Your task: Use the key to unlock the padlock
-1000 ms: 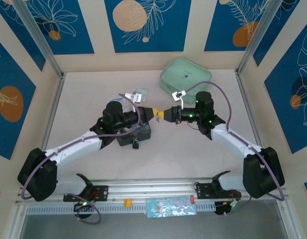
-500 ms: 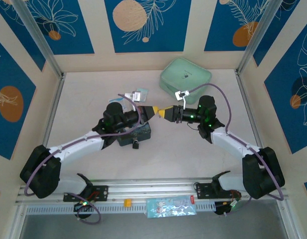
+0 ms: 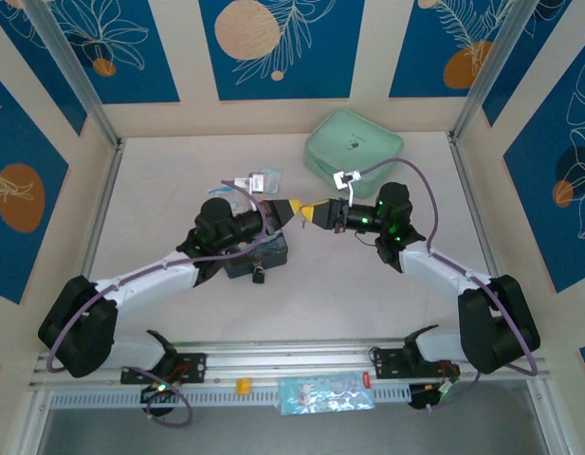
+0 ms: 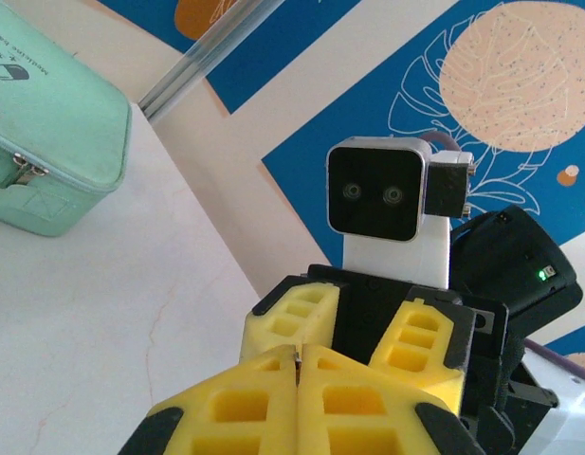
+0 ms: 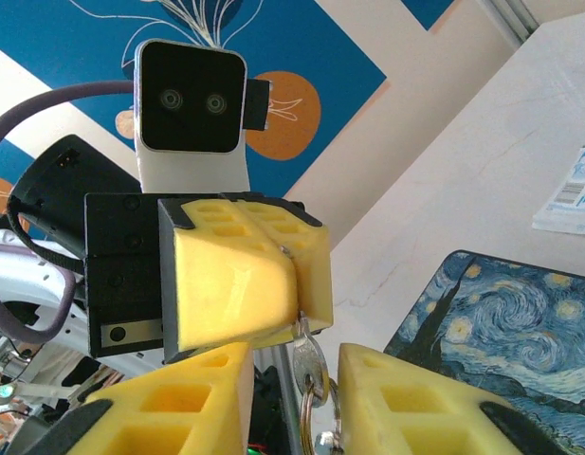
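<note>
My left gripper (image 3: 292,209) is shut on the blade of the silvery key (image 5: 309,362), held above the table. A sliver of metal shows at its closed tips (image 4: 299,353). The key's head and ring hang down between the fingers of my right gripper (image 5: 297,393), which stands open with a gap on either side. In the top view the right gripper (image 3: 317,214) meets the left one tip to tip. The small dark padlock (image 3: 259,276) hangs on the front of the swirl-painted tin box (image 3: 259,252), below the left arm.
A mint-green zip pouch (image 3: 354,147) sits at the back right of the table, also in the left wrist view (image 4: 45,142). Blue-and-white flat packets (image 3: 256,180) lie behind the tin box (image 5: 505,322). Panelled walls enclose the table on three sides.
Both gripper tips have drifted slightly toward the far side, still tip to tip. The left gripper stays shut on the key.
</note>
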Controlling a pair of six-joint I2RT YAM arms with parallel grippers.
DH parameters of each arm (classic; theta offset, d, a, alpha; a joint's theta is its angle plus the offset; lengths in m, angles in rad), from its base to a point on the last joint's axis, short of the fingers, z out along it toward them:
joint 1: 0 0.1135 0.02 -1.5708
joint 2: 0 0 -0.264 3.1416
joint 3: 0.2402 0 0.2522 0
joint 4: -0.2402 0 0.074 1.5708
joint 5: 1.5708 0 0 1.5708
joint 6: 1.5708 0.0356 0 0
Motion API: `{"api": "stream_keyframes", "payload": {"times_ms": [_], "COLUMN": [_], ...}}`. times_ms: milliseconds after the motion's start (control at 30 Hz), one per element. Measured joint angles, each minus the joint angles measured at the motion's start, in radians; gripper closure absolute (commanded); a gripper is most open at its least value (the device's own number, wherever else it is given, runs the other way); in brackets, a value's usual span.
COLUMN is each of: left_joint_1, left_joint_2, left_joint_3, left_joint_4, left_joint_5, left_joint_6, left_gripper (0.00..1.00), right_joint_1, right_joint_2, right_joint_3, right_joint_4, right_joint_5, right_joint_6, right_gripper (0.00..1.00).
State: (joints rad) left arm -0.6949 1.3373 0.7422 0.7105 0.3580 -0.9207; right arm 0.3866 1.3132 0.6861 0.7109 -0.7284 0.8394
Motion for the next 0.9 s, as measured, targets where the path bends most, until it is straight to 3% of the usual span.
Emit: {"api": "stream_keyframes", "payload": {"times_ms": [400,700,733,833,900], "left_joint_1": [-0.022,-0.028,-0.03,-0.034,-0.035], "left_joint_2": [0.003,0.007,0.007,0.003,-0.011], "left_joint_3": [-0.006,-0.026,-0.029,-0.034,-0.039], "left_joint_4": [0.057,0.075,0.075,0.071,0.054], "left_joint_5": [-0.03,-0.064,-0.069,-0.079,-0.093], "left_joint_6": [-0.035,-0.043,-0.043,-0.036,-0.031], "left_gripper": [1.0,1.0,0.96,0.43,0.21], "right_joint_1": [0.0,0.0,-0.002,-0.006,-0.008], "right_joint_2": [0.0,0.018,0.018,0.018,0.016], "right_joint_3": [-0.002,-0.01,-0.011,-0.016,-0.016], "right_joint_4": [0.037,0.053,0.052,0.051,0.048], "right_joint_5": [0.008,0.014,0.014,0.014,0.014], "right_joint_6": [0.011,0.033,0.033,0.032,0.027], "right_gripper": [0.85,1.0,1.0,1.0,1.0]}}
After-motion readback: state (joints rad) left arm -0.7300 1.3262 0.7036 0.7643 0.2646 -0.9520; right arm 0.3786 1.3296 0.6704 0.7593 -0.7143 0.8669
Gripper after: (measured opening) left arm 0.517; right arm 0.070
